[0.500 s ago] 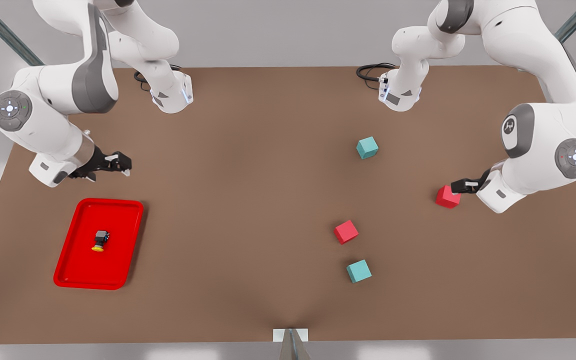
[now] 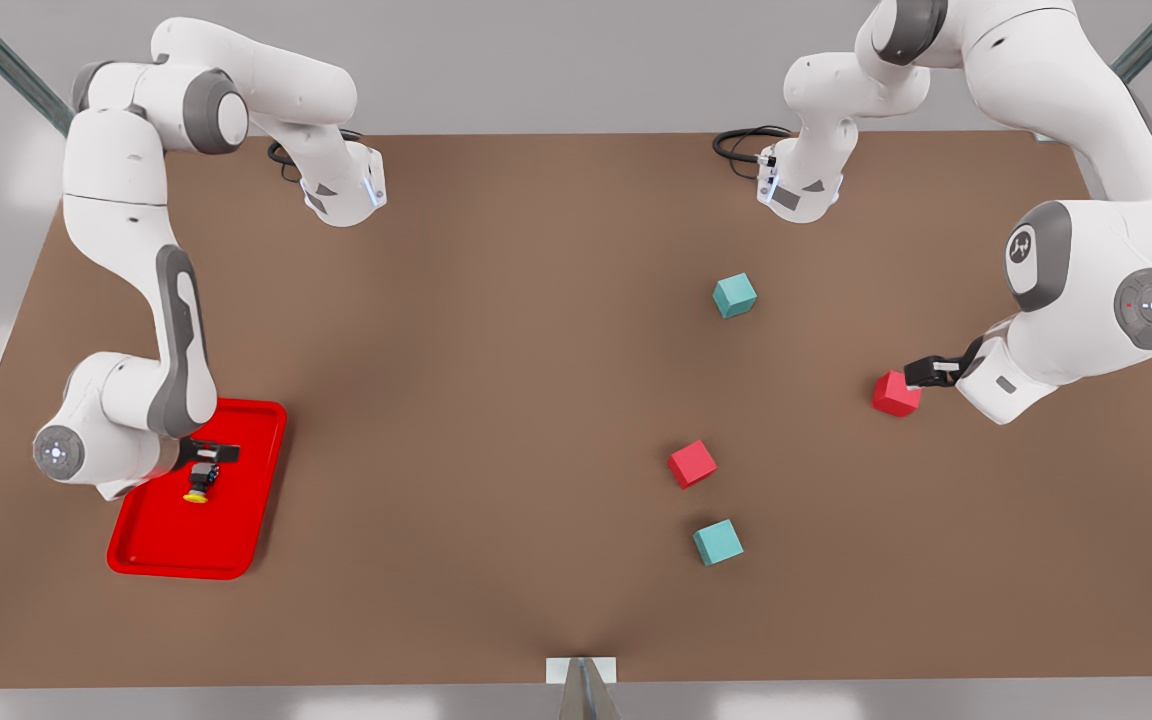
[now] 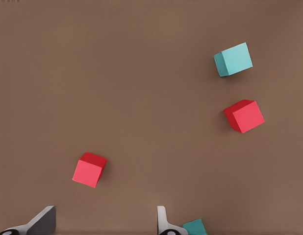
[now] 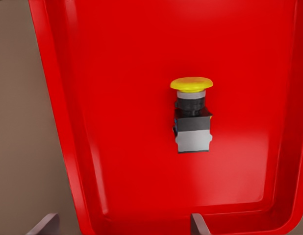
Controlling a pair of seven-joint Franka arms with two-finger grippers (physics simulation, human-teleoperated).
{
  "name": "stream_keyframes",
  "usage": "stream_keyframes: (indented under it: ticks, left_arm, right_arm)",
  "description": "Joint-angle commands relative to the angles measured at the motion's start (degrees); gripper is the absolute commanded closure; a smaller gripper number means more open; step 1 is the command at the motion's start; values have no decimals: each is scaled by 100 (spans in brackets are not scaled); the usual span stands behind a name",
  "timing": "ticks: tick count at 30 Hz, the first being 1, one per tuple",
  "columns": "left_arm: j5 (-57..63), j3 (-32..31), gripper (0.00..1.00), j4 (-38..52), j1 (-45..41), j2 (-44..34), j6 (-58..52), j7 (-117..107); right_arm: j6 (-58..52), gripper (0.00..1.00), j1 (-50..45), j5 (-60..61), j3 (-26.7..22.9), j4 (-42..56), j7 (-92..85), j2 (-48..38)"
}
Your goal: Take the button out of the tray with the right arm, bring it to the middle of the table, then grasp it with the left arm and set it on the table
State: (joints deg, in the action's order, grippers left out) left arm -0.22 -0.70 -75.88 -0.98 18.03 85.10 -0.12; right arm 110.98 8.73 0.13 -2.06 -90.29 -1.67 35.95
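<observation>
Front, left wrist and right wrist views of a two-arm handover task at the reach stage. The button [image 2: 200, 481] lies on its side in the tray [image 2: 151, 545], near the tray's middle, at the front view's left; its yellow cap points toward the near edge of the table [image 2: 496, 400]. The right gripper [image 2: 208, 452] hangs over the far half of the tray, just beyond the button's dark body. In the right wrist view its two fingertips [image 4: 198, 224] stand well apart with nothing between them, so the jaws are spread and empty. The left gripper [image 2: 931, 372] waits at the front view's right, beside a red cube [image 2: 896, 394]; its fingertips [image 3: 164, 221] are likewise spread and empty in the left wrist view.

Risks from here, as judgements:
- The button sits beyond the fingertips, not between them; closing now would catch nothing.
- The round cap offers a poor hold (the boxy body is the safer target); a pinch on the cap may squirt the button across the tray.
- A descent too near the raised rim may strike or drag the tray.
- How high the fingers stand above the tray floor is unclear, perhaps still well above it.
</observation>
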Motion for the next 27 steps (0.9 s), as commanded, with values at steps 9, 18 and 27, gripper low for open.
stream_keyframes:
  ticks: [9,18,27]
  left_arm:
    - [5,0,0,3,1,16,24,-6]
    - [5,0,0,3,10,69,59,-6]
    - [5,0,0,3,10,95,68,-6]
  right_arm:
    - [1918,0,269,-4,4,-226,694,404]
    - [1927,0,445,4,4,-349,-194,562]
    - [1901,0,507,-4,12,-524,-809,571]
